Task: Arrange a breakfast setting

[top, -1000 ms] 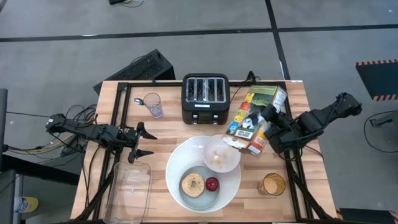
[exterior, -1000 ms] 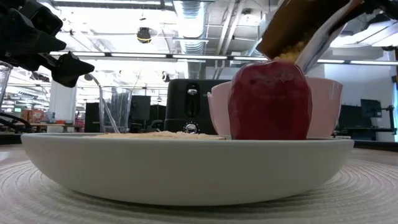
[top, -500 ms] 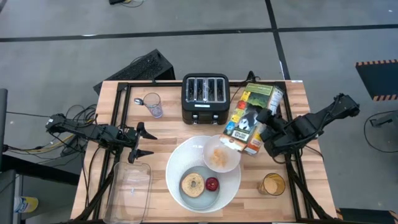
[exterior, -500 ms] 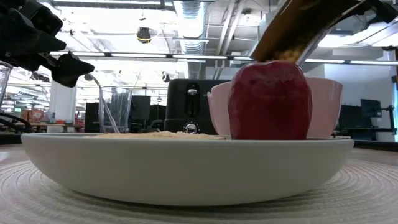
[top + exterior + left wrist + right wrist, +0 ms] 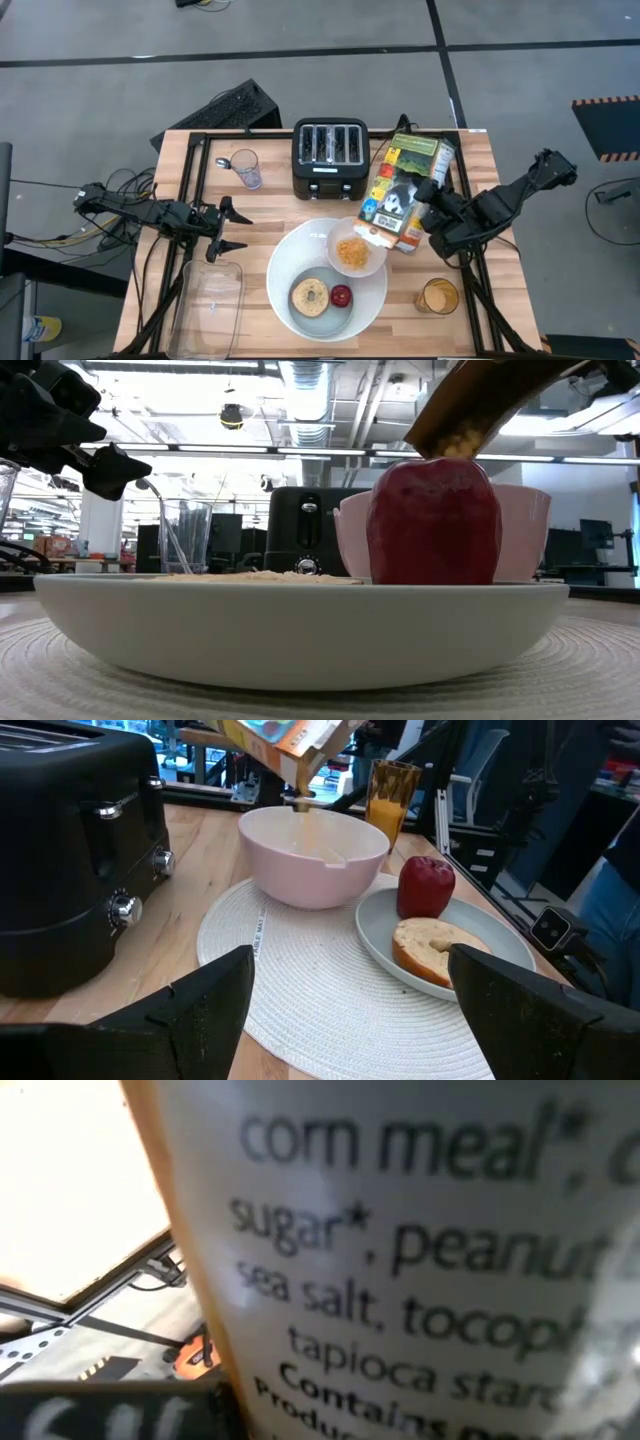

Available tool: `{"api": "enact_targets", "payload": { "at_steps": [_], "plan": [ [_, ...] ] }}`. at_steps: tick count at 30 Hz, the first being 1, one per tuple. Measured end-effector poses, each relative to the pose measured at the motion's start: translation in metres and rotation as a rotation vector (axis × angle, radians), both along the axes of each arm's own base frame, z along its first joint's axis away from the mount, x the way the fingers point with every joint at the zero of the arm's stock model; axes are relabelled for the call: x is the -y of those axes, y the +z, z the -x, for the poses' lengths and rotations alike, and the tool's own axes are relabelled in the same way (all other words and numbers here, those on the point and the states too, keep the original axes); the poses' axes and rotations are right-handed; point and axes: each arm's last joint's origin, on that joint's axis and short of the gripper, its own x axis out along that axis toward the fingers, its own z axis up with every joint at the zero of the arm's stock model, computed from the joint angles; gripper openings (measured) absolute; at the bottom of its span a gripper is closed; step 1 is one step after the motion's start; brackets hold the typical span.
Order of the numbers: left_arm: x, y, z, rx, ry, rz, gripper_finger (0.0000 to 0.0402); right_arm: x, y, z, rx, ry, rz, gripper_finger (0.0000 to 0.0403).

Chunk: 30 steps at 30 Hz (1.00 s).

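A grey plate (image 5: 285, 262) lies on a large white round mat and carries a bagel half (image 5: 309, 297) and a red apple (image 5: 342, 296); beside it on the mat stands a small bowl (image 5: 352, 252) with orange cereal balls (image 5: 352, 250) in it. My right gripper (image 5: 428, 202) is shut on a cereal box (image 5: 402, 188) tilted over the bowl. Cereal falls from the box's open corner (image 5: 300, 782). My left gripper (image 5: 226, 226) hangs open and empty left of the plate; its wrist view shows the bowl (image 5: 315, 855), apple (image 5: 426, 887) and bagel (image 5: 437, 945). A spoon (image 5: 223, 162) stands in a clear glass (image 5: 247, 168). My right gripper holds the cereal box by its narrow right side (image 5: 418, 205), about mid-length, coming level from the table's right. The box is lifted clear and slants with its open end down over the bowl. In the right wrist view the box's printed panel (image 5: 400, 1260) fills most of the picture.
A black toaster (image 5: 330, 157) stands behind the plate. An amber glass stands at the near right. A clear rectangular container (image 5: 208, 305) lies at the near left. Bare wood lies between the left gripper and the toaster.
Cereal has run from the tilted box into the bowl: the bowl looked almost bare a second ago and now holds an orange heap. My right gripper has kept the box slanted over the bowl, shifting only slightly.
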Motion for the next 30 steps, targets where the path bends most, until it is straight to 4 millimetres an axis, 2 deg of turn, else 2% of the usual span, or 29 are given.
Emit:
{"api": "enact_targets", "payload": {
  "at_steps": [30],
  "plan": [
    [0.0000,0.0000,0.0000,0.000,0.000,0.000,0.0320,-0.0024,0.0012,0.0009,-0.006,0.030,0.060,0.0164]
  ]
}}
